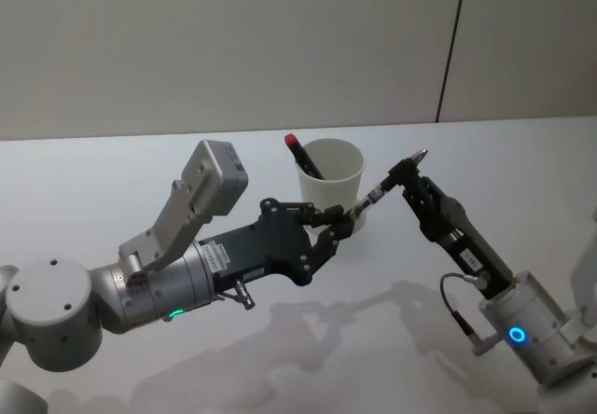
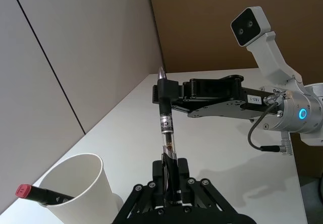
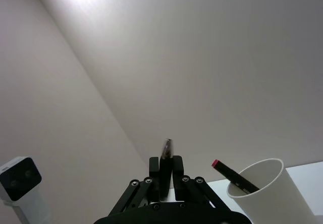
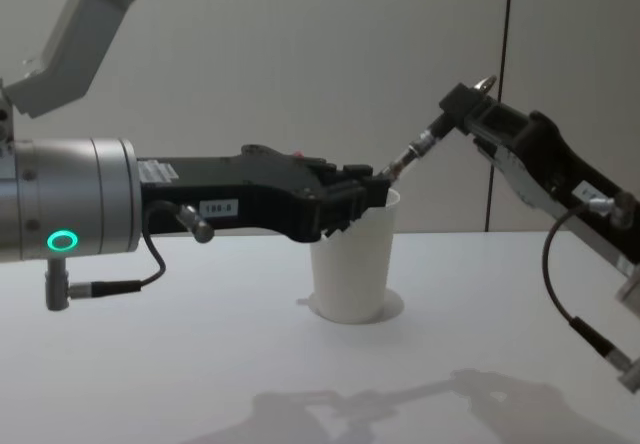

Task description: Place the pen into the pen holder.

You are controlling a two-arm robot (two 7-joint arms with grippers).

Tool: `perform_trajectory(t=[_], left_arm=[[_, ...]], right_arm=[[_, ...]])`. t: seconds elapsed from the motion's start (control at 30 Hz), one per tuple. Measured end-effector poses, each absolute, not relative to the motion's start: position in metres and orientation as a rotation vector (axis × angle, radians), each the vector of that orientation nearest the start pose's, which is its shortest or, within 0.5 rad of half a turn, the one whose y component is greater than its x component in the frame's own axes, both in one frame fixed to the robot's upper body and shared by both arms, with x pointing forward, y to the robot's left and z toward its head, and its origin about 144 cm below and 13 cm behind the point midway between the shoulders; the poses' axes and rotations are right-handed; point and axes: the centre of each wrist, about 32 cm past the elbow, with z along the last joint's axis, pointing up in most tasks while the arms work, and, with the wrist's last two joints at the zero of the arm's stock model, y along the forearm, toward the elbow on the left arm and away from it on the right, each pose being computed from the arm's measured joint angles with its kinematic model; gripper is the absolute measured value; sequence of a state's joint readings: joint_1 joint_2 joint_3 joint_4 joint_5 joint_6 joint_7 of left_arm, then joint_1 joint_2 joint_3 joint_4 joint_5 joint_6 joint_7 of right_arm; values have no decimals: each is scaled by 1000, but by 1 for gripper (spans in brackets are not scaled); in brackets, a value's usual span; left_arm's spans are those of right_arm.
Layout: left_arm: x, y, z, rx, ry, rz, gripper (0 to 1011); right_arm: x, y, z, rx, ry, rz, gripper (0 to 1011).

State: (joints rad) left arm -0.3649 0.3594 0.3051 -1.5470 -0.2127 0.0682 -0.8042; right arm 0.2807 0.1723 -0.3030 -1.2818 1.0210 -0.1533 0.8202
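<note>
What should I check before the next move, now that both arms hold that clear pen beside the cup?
1. Left gripper fingers shut on the clear pen: ok.
2. Right gripper fingers shut on its other end: ok.
3. Clear pen over the cup mouth: not ok, it sits off the cup's right side.
4. Cup upright: ok.
5. Room in the cup: ok, one black marker leans inside.

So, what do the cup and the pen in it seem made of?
The cup looks like matte white paper: thin wall, rolled rim. The pen in it seems smooth black plastic with a red end, probably. The left gripper and right gripper hold a second pen, clear-barrelled, likely plastic.
</note>
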Motion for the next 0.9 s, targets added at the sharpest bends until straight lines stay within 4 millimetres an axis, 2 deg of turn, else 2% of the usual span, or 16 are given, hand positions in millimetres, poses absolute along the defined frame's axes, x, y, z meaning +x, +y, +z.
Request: perform_trajectory(t=[0.07,0.3,0.33,0.43,0.6,0.63,0.9], left_arm=[[539,243,1252,124,-252,513,201],[539,243,1252,124,-251,513,399],[539,243,1252,124,-251,513,459],[539,243,1252,124,-251,513,552],[539,243,1252,124,-251,513,678],[539,243,1252,124,-251,513,738],[539,243,1252,125,-251,513,948]], right_arm=[[529,-203,1141,733,294,-577,143],[529,-203,1141,731,290,-578,144],[529,-203,1141,731,290,-579,144],[529,-203,1142,729,288,-580,144],[529,-204,1142,727,286,-583,143],[529,-205,1142,727,285,-584,144],[528,-208,1144,715,262,-600,144]])
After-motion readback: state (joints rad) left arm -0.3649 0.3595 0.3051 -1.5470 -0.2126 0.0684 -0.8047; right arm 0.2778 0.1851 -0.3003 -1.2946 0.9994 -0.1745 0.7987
